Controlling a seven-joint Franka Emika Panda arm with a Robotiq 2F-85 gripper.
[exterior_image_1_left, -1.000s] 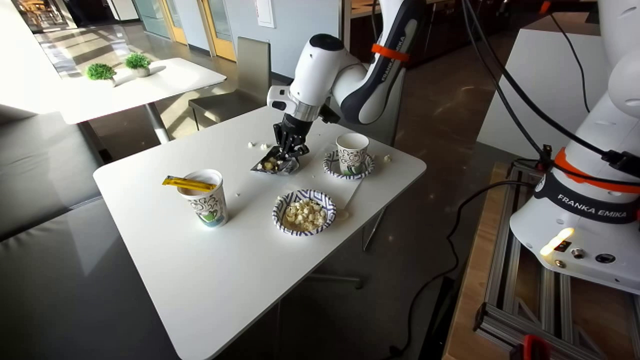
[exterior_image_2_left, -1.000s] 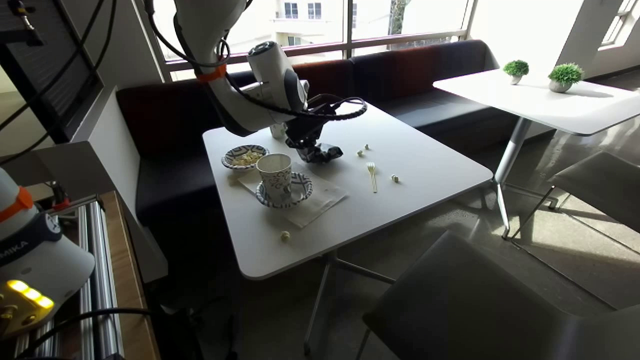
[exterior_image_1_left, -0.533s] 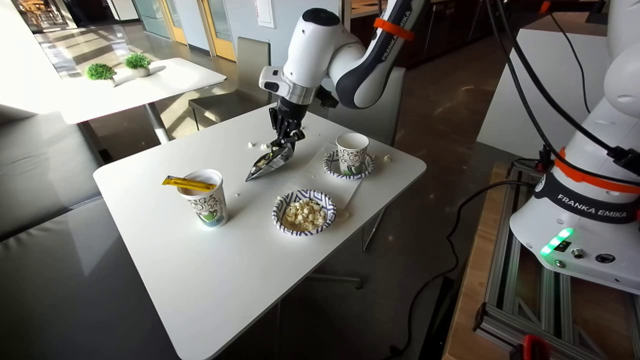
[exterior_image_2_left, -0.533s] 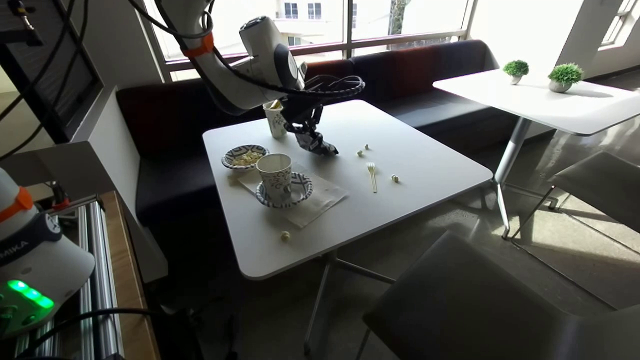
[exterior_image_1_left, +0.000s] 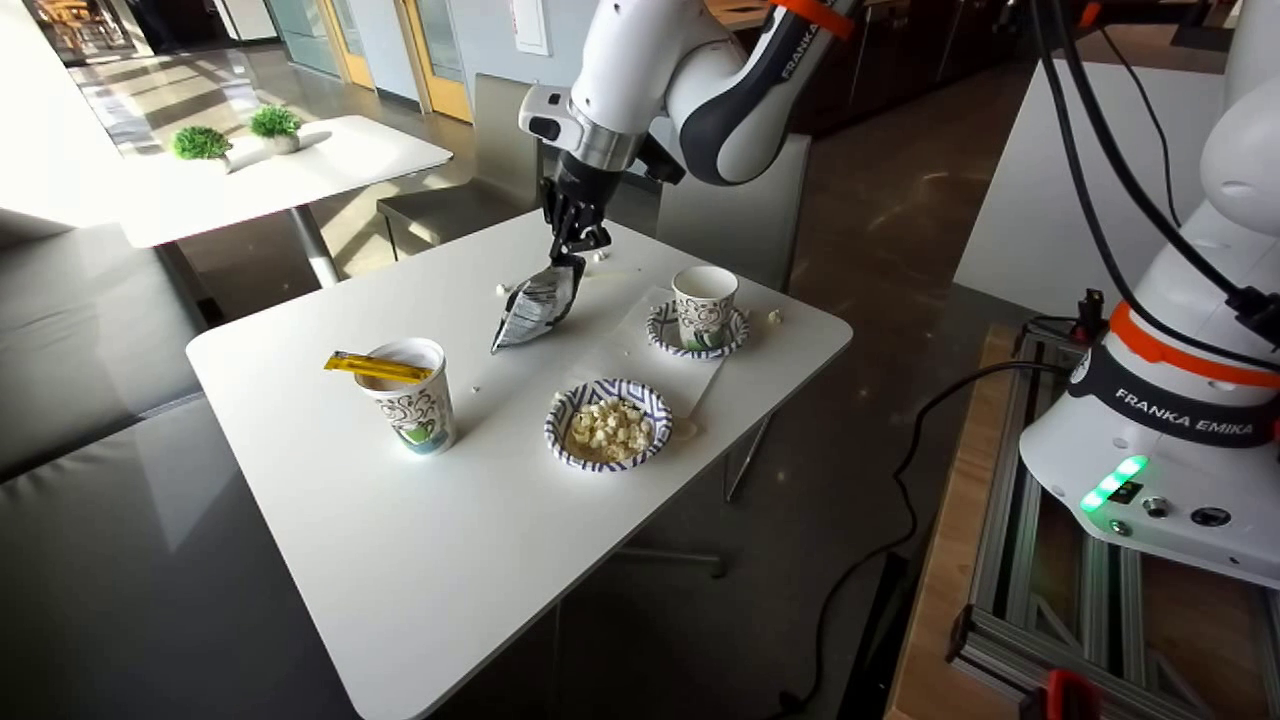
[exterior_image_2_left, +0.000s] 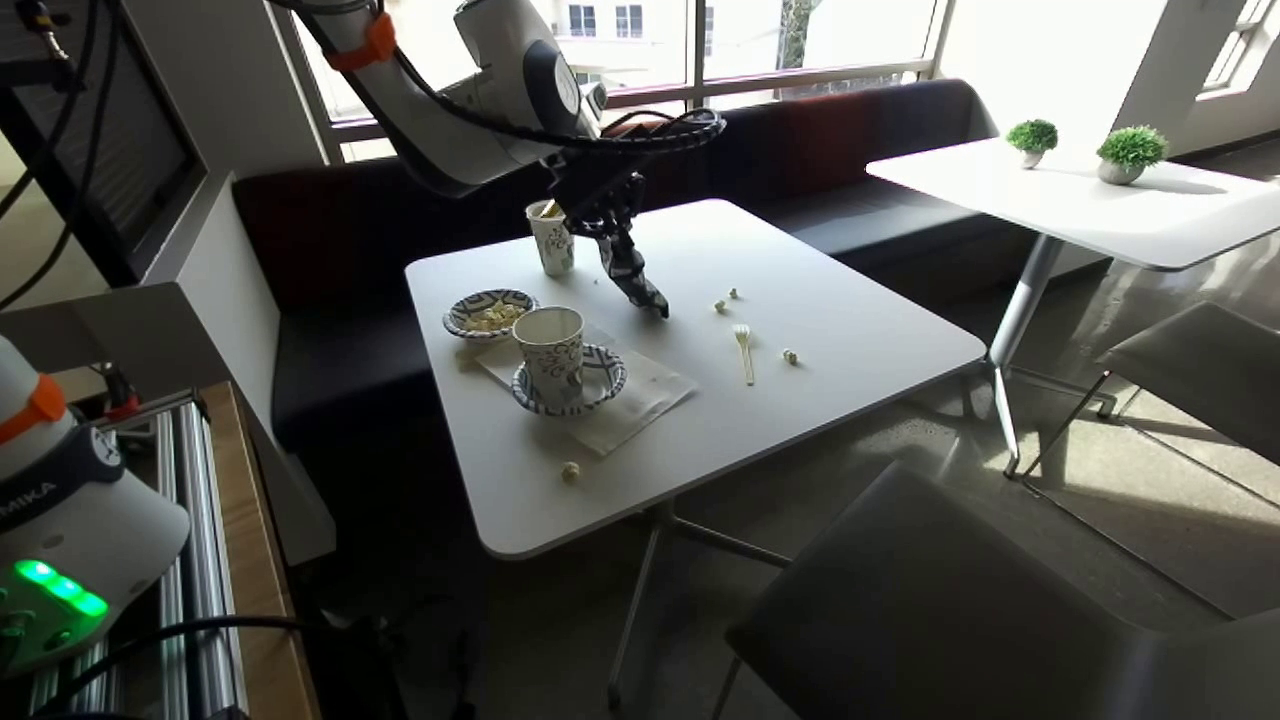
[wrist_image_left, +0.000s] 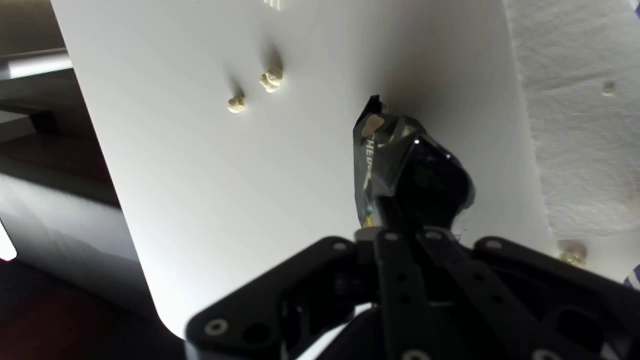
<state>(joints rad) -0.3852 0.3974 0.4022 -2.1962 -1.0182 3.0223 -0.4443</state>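
Two cups (exterior_image_1_left: 413, 415) and a popcorn bowl (exterior_image_1_left: 653, 404) stand near the end effector (exterior_image_1_left: 569, 264), clamped on a bag (exterior_image_1_left: 536, 308).

Wrist view, right of frame center: black-and-silver bag (wrist_image_left: 372, 160) is showing "CHED" in pale capitals, running sideways; further letters are not resolving. Exterior view, right side of frame: dark band (exterior_image_1_left: 1180, 405) on the robot base (exterior_image_1_left: 1180, 480) is carrying "FRANKA EMIKA" in white capitals. Top, right of center: arm link (exterior_image_1_left: 765, 95) is bearing "FRANKA", the word climbing steeply toward the orange strap (exterior_image_1_left: 815, 15). Exterior view, lower left: base lettering (exterior_image_2_left: 28, 497) is being cut by the frame edge, leaving "MIKA"; round emblem (exterior_image_2_left: 105, 447) is sitting beside it. Marks on yellow packet (exterior_image_1_left: 378, 367), left of center, are coming out too small to read.
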